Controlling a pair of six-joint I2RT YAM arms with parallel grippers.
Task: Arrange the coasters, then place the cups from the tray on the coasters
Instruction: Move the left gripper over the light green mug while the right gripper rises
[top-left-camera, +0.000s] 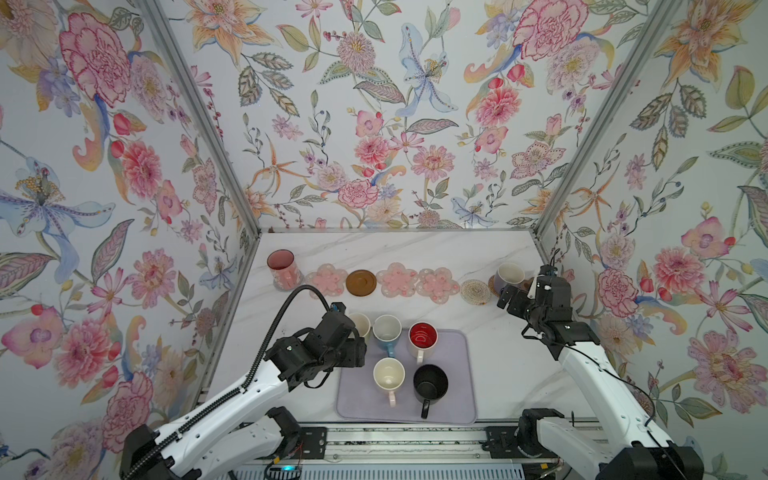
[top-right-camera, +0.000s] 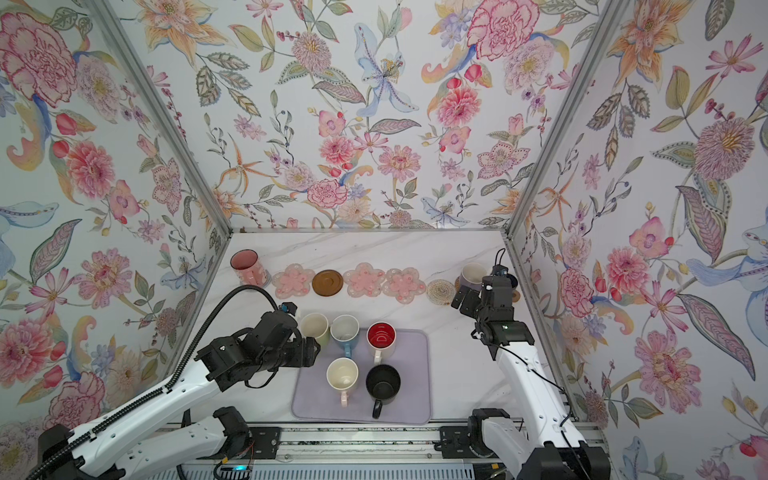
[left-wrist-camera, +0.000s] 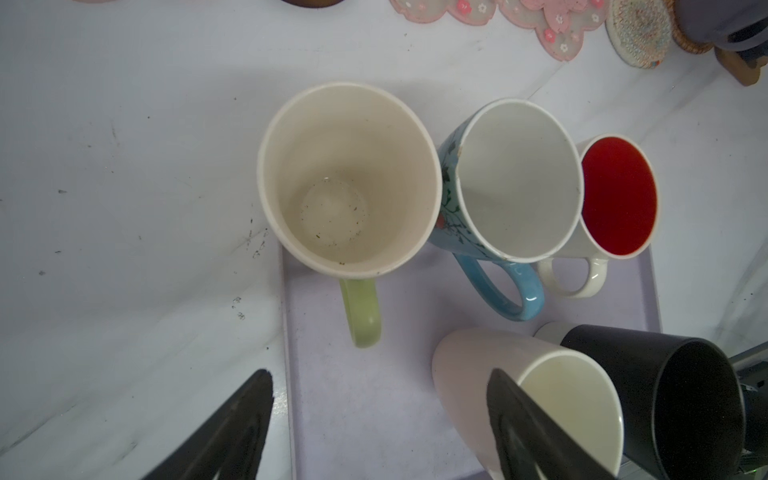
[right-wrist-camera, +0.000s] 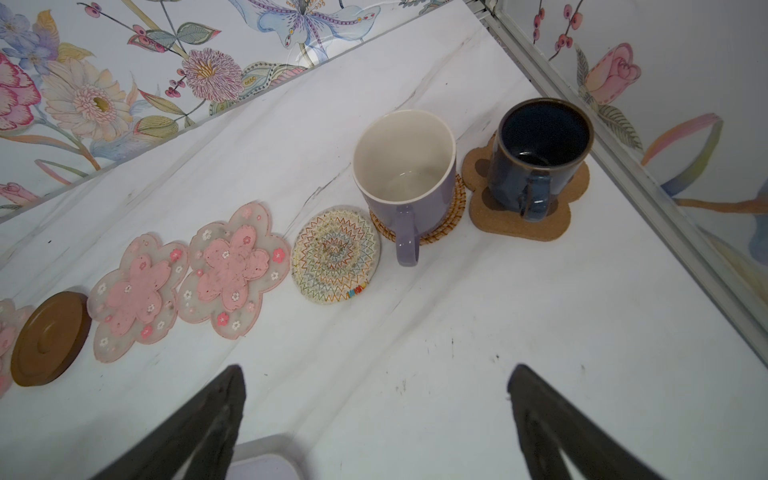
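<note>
Lavender tray (top-left-camera: 461, 374), lower centre in both top views, 5 mugs grouped there. Left gripper (left-wrist-camera: 379, 376) jaws apart, empty, facing lime-green mug (left-wrist-camera: 349, 178); cream mug (left-wrist-camera: 569, 407) crowds 1 finger. Right gripper (right-wrist-camera: 377, 370) apart, empty, near lavender mug (right-wrist-camera: 405, 166) on woven coaster (right-wrist-camera: 444, 228).

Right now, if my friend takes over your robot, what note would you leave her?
Left gripper: open, empty, over the pale lavender tray, near the lime-green mug's handle.
Right gripper: open, empty, near the lavender mug.
Done: tall pink mug, lavender mug and small dark navy mug each stand on a coaster in the far row.
To do: the lime-green one, blue mug, white mug with red inside, cream mug and black mug are at the tray. Three pink flower coasters, the brown disc coaster and one woven round coaster are free.
</note>
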